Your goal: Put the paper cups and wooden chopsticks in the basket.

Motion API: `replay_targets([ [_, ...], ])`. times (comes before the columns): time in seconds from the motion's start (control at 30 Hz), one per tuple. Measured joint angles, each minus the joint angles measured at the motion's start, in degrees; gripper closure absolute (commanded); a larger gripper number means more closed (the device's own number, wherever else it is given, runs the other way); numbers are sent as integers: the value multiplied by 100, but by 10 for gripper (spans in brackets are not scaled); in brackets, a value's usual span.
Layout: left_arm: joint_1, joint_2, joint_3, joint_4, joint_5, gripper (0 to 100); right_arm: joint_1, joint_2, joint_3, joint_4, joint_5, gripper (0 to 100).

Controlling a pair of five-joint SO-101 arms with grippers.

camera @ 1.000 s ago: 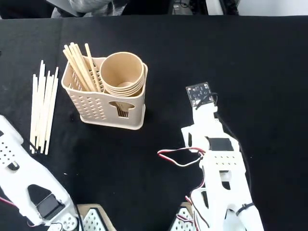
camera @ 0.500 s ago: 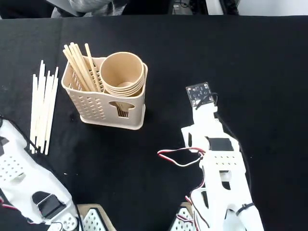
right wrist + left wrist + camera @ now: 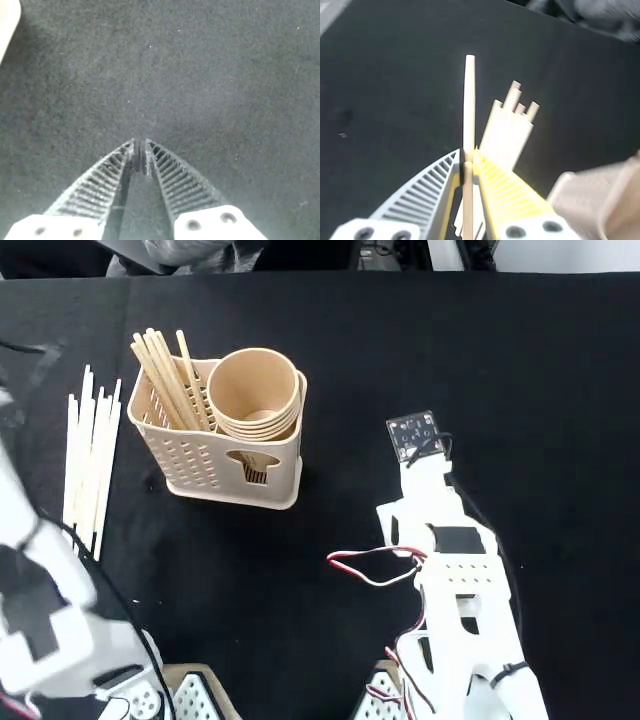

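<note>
Now clenching left pincer (image 3: pixel 469 153) on a single chopstick (image 3: pixel 469 90), long axis pointing straight out past the tips, hanging above loose chopsticks (image 3: pixel 90 460) on the surface, basket (image 3: pixel 215 468) lying just to their right, with right pincer (image 3: pixel 139 151) clenched empty.

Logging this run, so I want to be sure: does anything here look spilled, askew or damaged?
Nothing stands out. The basket stands upright with the paper cups nested inside and chopsticks leaning in it; the loose chopsticks lie in a neat bundle beside it, and the left gripper grips one chopstick.
</note>
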Motion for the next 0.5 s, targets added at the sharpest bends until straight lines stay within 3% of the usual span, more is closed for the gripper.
replay_targets([
  [0.17, 422, -2400, 2848, -1802, 0, 971, 0, 0, 0, 0, 0, 970],
  [0.33, 466, -4818, 5591, -4281, 26, 972, 0, 0, 0, 0, 0, 970],
  [0.5, 466, -5899, 6400, -5890, 422, 972, 0, 0, 0, 0, 0, 970],
])
